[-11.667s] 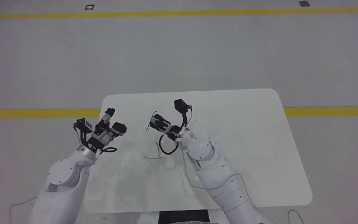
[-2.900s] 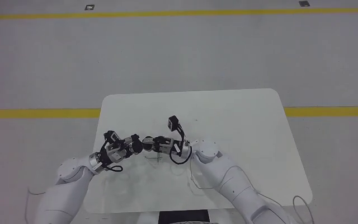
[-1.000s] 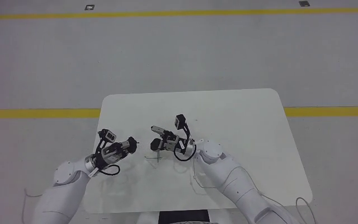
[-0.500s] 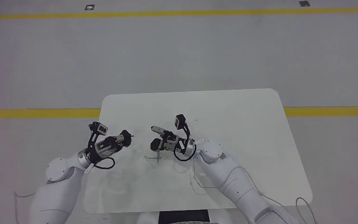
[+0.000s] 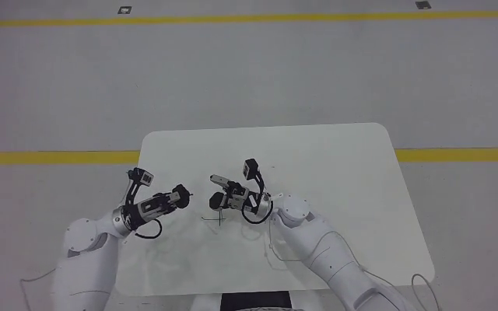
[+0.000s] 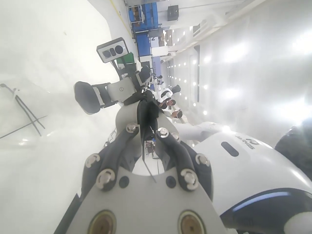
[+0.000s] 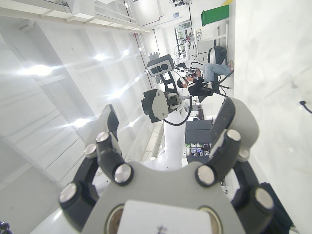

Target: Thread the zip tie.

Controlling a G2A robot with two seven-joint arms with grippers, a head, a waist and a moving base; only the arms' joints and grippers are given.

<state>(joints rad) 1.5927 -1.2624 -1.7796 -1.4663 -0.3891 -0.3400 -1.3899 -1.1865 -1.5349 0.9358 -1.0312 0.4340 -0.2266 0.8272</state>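
Checking the left wrist view, I find the left gripper (image 6: 147, 98) with its fingers (image 6: 131, 132) pressed together on the zip tie (image 6: 149, 169). The black strip is clamped between the pads, and its thin tail runs back toward the wrist plate. The zip tie is therefore off the counter (image 5: 334, 171), carried above its left part.

The right gripper (image 7: 168, 109) has its fingers (image 7: 220, 120) spread wide apart, with nothing between them. In the top view it sits above the black cross mark (image 5: 219, 219) near the middle of the counter, and the two grippers point at each other across a gap, near but not touching.

Differences from the earlier frames:
1. Against the frame half a second ago, the left gripper has shifted slightly toward the right gripper, and its wrist has turned a little. The right arm has not moved.
2. Against the frame 2.9 seconds ago, the two grippers, then tip to tip above the cross mark, now stand apart, the left one drawn back toward its own side.
3. In the oldest frame, a thin dark strip stood at the right gripper and the left gripper hung farther out by the counter's left edge; the strip is now on the left side.
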